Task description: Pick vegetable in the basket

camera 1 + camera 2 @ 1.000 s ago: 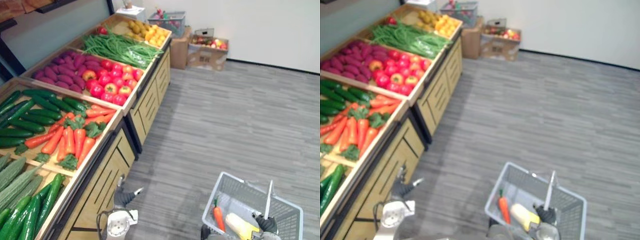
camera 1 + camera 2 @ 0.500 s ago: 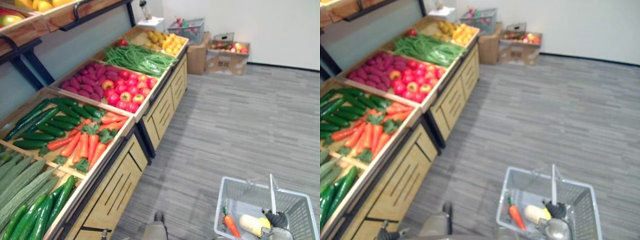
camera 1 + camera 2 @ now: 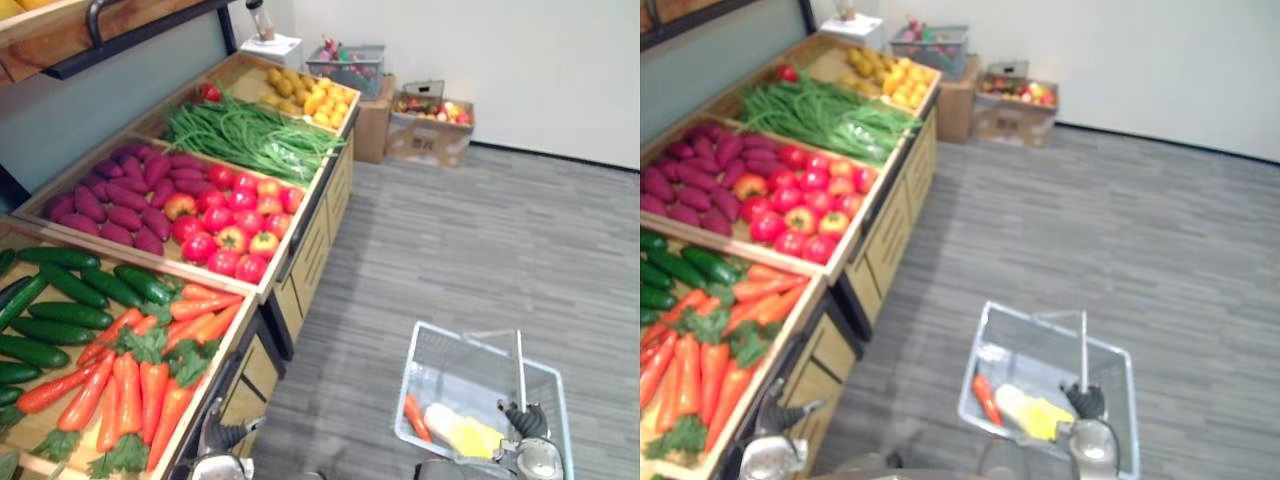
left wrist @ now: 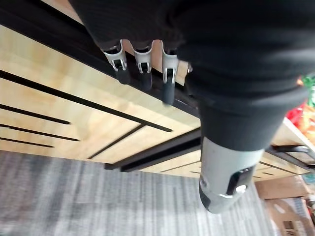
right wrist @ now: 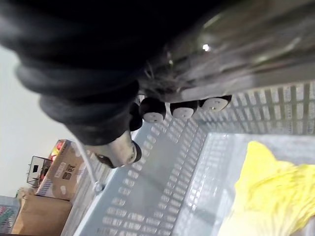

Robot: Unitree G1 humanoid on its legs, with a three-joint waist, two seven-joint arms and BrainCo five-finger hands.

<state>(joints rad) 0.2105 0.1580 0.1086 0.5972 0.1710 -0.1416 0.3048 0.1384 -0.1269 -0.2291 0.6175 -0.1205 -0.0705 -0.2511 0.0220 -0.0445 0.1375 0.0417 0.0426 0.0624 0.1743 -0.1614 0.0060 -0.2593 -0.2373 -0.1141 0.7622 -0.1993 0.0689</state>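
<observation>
A light grey plastic basket (image 3: 455,362) hangs over the floor at the lower right. My right hand (image 3: 526,420) is shut on its upright handle (image 3: 519,365), and in the right wrist view the fingers (image 5: 153,111) curl round the handle bar (image 5: 256,73). In the basket lie an orange carrot (image 3: 413,417) and a white and yellow leafy cabbage (image 3: 460,432). My left hand (image 3: 224,437) hangs open at the lower left, close to the wooden front (image 4: 74,128) of the produce stand, holding nothing. Carrots (image 3: 140,370) fill the nearest bin, just left of that hand.
The wooden stand (image 3: 300,262) runs along the left with cucumbers (image 3: 70,300), purple sweet potatoes (image 3: 120,200), red fruit (image 3: 235,220), green beans (image 3: 250,135) and yellow fruit (image 3: 300,95). Cardboard boxes (image 3: 430,115) and another basket (image 3: 355,60) stand at the far wall. Grey floor (image 3: 500,240) lies to the right.
The whole picture has shifted along the stand, so the camera has moved. The basket stays in my right hand. My left hand shows again by the stand's front.
</observation>
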